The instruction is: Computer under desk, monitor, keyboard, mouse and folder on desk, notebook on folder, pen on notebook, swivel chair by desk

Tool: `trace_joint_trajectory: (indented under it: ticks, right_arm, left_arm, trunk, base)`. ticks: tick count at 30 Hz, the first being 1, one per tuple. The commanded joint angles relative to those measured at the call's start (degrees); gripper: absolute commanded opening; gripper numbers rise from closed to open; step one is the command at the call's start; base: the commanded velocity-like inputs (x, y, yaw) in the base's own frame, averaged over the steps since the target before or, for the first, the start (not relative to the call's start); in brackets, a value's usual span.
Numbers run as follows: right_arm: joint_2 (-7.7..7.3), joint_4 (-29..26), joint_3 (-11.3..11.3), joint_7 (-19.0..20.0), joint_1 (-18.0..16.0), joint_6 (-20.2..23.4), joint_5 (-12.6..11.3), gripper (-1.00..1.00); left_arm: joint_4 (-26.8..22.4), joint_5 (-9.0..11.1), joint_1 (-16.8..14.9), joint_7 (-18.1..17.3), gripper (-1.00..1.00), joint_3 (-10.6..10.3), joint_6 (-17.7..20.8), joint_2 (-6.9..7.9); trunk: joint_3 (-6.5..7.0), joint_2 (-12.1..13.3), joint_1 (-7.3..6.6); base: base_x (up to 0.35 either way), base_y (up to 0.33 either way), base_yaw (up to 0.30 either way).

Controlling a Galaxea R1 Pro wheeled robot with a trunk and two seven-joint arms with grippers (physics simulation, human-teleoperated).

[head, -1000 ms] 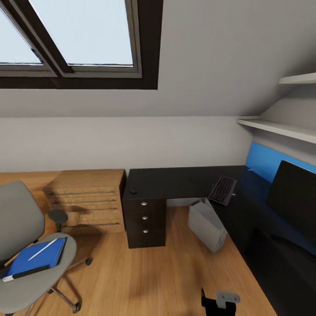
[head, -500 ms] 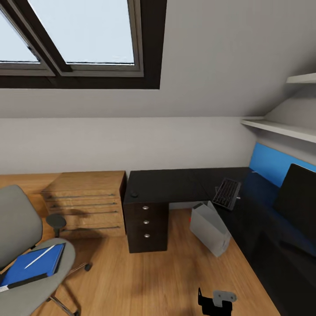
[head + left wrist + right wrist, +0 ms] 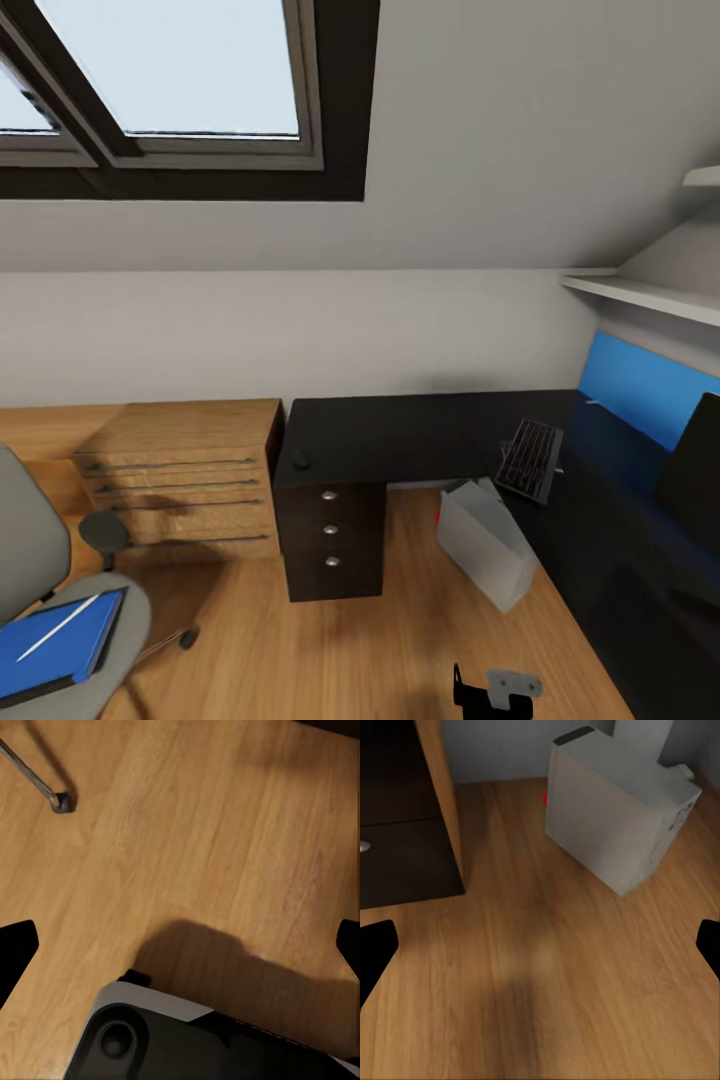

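The black desk (image 3: 420,430) runs along the far wall and down the right side. On it lie the keyboard (image 3: 530,458) at the corner, the monitor (image 3: 695,480) at the right edge, and a small dark mouse (image 3: 300,460) at the left end. The grey computer (image 3: 487,545) (image 3: 619,814) stands upright on the floor by the desk. At lower left the swivel chair (image 3: 25,560) carries the blue folder (image 3: 60,650) with the white pen (image 3: 58,627) on top. A black edge under the folder may be the notebook. My left gripper (image 3: 180,949) and right gripper (image 3: 540,949) hang open over bare floor.
A wooden drawer chest (image 3: 180,470) stands left of the desk's black drawers (image 3: 330,530) (image 3: 397,862). A skylight (image 3: 170,80) is overhead and shelves (image 3: 650,295) hang at the right. Part of my right arm (image 3: 495,690) shows low down. A chair caster (image 3: 60,801) lies near my base (image 3: 187,1042).
The whole view has shifted as the camera moved closer to the desk: chair and folder slid toward the lower left edge, the monitor toward the right edge. The things themselves have not moved.
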Motion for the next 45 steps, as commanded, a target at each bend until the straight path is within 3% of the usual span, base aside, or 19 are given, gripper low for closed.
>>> trace_joint_trajectory:
  ticks: [1, 11, 22, 30, 35, 40, 45]
  right_arm:
    - [0.03, 0.13, 0.52, -0.06, -0.07, -0.25, -0.57, 1.00]
    - [0.32, 0.14, 0.68, -0.05, -0.07, -0.31, -0.56, 1.00]
    - [0.38, 0.13, 0.77, -0.05, -0.06, -0.54, -0.56, 1.00]
    - [0.38, 0.13, 0.78, -0.13, 0.06, -2.03, -0.45, 1.00]
    - [0.38, 0.07, 0.78, -0.20, 1.03, -8.71, -0.27, 1.00]
    - [1.06, 0.03, 0.82, -0.36, 3.53, -19.89, -0.14, 1.00]
    - [1.95, -0.37, 1.00, -0.65, 3.91, -21.90, -0.20, 1.00]
  left_arm:
    - [-0.12, 0.22, 0.02, -0.07, 1.00, 0.17, -0.07, 0.03]
    - [-0.28, 0.53, 0.02, -0.22, 1.00, 0.42, -0.51, 1.18]
    - [-0.42, 0.45, 0.02, -0.27, 1.00, 0.36, -0.97, 1.21]
    - [-0.56, 0.38, 0.02, -0.35, 1.00, 0.27, -7.68, 1.08]
    - [-0.50, 0.37, 0.02, -0.37, 1.00, 0.26, -9.25, 1.05]
    - [-0.49, 0.29, 0.02, -0.38, 1.00, 0.29, -9.78, 0.98]
    - [-3.98, 0.24, 0.02, -0.33, 1.00, 0.20, -9.74, 0.93]
  trunk:
    - [-0.09, -0.09, 0.07]
    - [-0.09, -0.09, 0.07]
    - [-0.09, -0.09, 0.07]
    - [-0.09, -0.09, 0.07]
    - [-0.09, -0.09, 0.07]
    - [-0.09, -0.09, 0.07]
    - [-0.09, -0.09, 0.07]
  base:
    - [0.333, 0.000, 0.000]
    - [0.333, 0.000, 0.000]
    - [0.333, 0.000, 0.000]
    - [0.333, -0.001, 0.000]
    - [0.206, -0.014, 0.000]
    - [0.041, -0.003, 0.000]
    - [0.005, 0.000, 0.000]
